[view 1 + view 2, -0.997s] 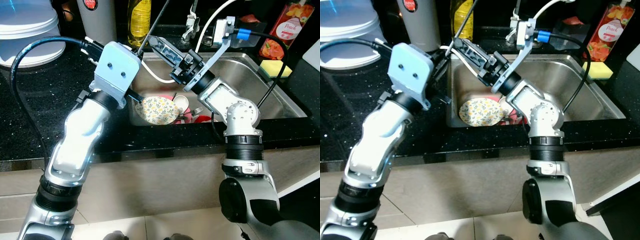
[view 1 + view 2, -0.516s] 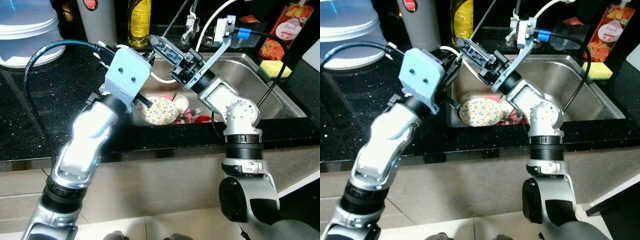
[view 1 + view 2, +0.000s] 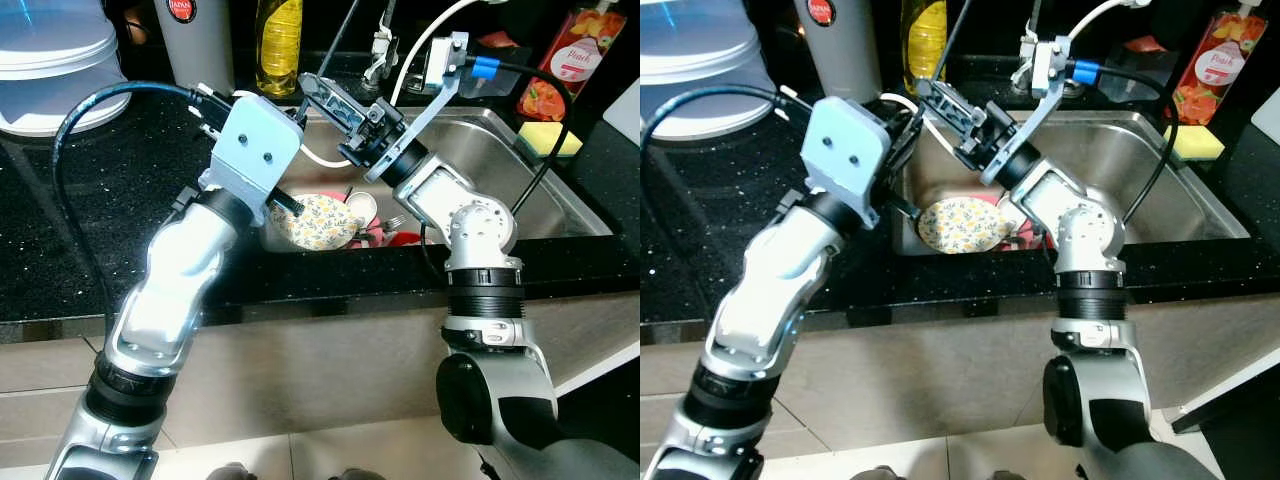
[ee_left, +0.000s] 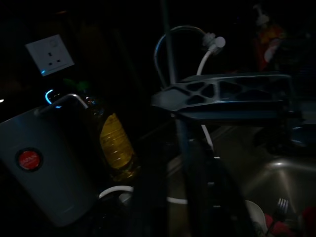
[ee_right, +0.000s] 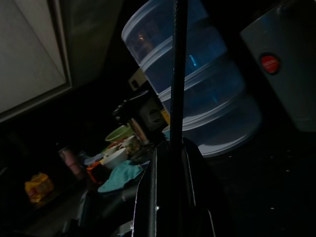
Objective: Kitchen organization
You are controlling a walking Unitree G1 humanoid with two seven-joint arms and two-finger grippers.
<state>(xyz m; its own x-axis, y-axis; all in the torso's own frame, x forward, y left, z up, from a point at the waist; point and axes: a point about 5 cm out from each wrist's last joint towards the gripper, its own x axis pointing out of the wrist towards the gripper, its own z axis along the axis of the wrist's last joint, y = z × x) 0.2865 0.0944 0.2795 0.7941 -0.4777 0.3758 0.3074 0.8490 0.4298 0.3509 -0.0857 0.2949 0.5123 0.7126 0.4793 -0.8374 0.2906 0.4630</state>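
Note:
A floral plate [image 3: 320, 224] lies in the steel sink [image 3: 520, 165] beside a white cup [image 3: 362, 208], a fork [image 3: 394, 220] and something red. My left gripper [image 3: 288, 203] points forward and slightly up, its fingers close by my right gripper. Above the sink's back left corner my right gripper [image 3: 314, 85] is shut on a thin black rod [image 3: 344, 32] that slants upward. That rod [image 5: 177, 74] runs between the fingers in the right wrist view. In the left wrist view the right gripper [image 4: 163, 98] crosses in front.
On the black counter stand stacked blue containers [image 3: 50, 60], a grey flask [image 3: 196, 38] and a yellow oil bottle [image 3: 277, 40]. A white hose [image 3: 322, 158] hangs into the sink by the faucet [image 3: 380, 45]. A yellow sponge [image 3: 550, 138] and a peach-labelled pump bottle [image 3: 565, 60] sit at right.
My left arm moved a little to the right. The rod in my right gripper now stands more upright.

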